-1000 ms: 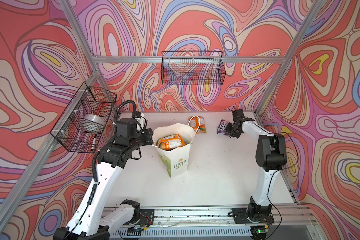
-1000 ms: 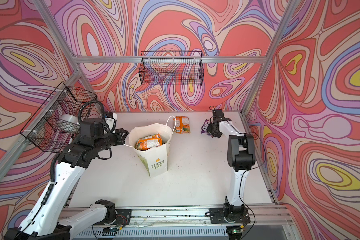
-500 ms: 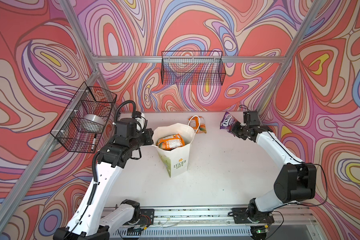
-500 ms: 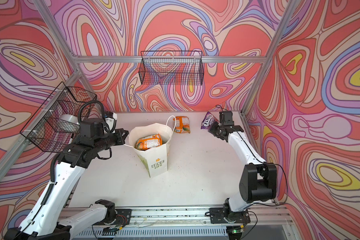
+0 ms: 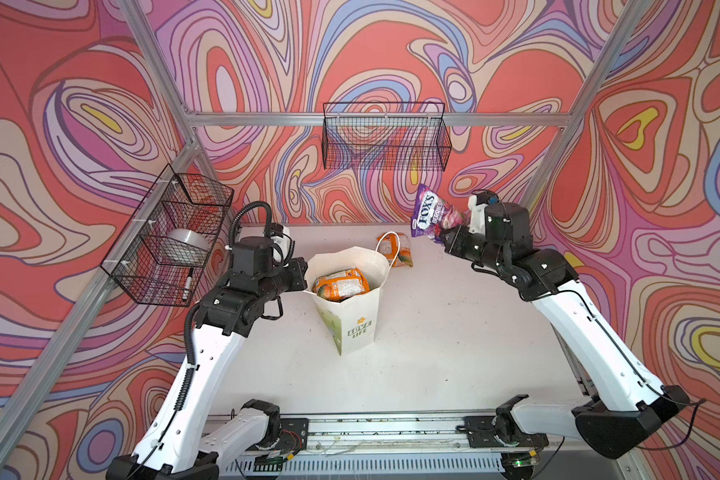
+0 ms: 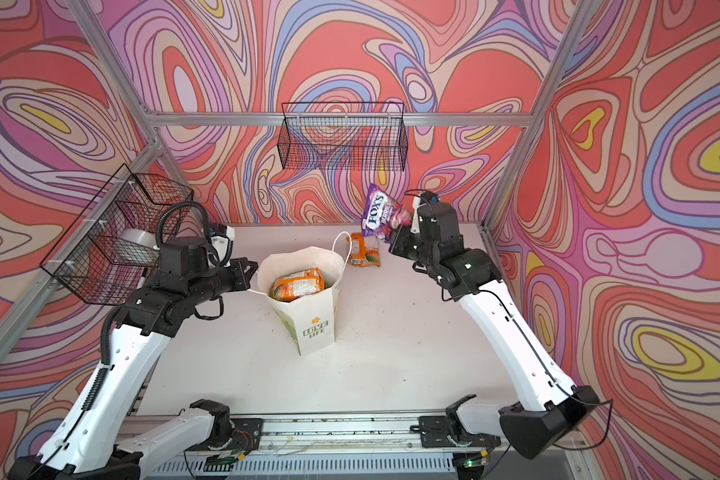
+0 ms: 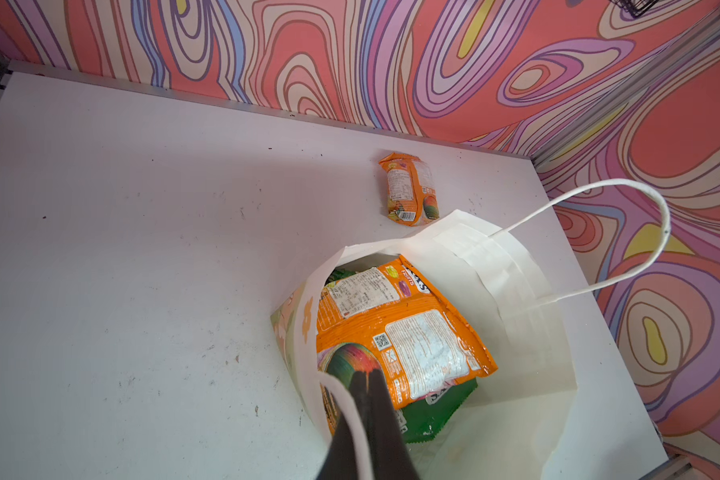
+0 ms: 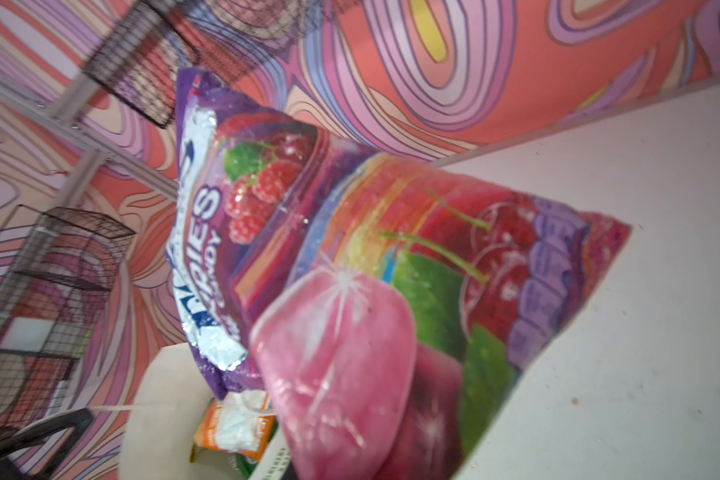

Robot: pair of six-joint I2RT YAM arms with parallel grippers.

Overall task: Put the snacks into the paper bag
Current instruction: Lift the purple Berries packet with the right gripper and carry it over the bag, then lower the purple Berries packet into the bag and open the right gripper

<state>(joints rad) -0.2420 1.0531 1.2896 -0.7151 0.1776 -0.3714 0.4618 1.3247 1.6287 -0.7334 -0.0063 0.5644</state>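
Progress and clearance, left to right.

- **Left jaws:** They are pressed together at the left rim of the paper bag (image 5: 352, 328). The near cord handle (image 7: 352, 419) lies against them, and you cannot tell whether it is pinched.
- **Paper bag:** It stands upright in the middle of the surface (image 5: 454, 332) with its mouth open.
- **Done:** The bagged orange pouches (image 7: 425, 353) lie high in the mouth, on top of a green pouch (image 7: 437, 415). By that showing, most of the task is complete.
- **Outstanding:** Two snacks.
  - The loose orange pouch (image 5: 396, 251) lies flat on the surface, just beyond the bag's far rim.
  - The purple pouch (image 5: 431, 214) is in the air, far and right of the bag, pinched at its lower end by the right jaws.
- **Room:** The right half of the mouth is free.
- **Hazard:** The far cord handle (image 5: 385, 249) stands up over the far right rim, between the purple pouch and the mouth. Treat it as a likely snag.
- **Edges:** The surface right of the bag is bare. The far wall stands close behind the loose orange pouch, so you have little room to approach it from that side.
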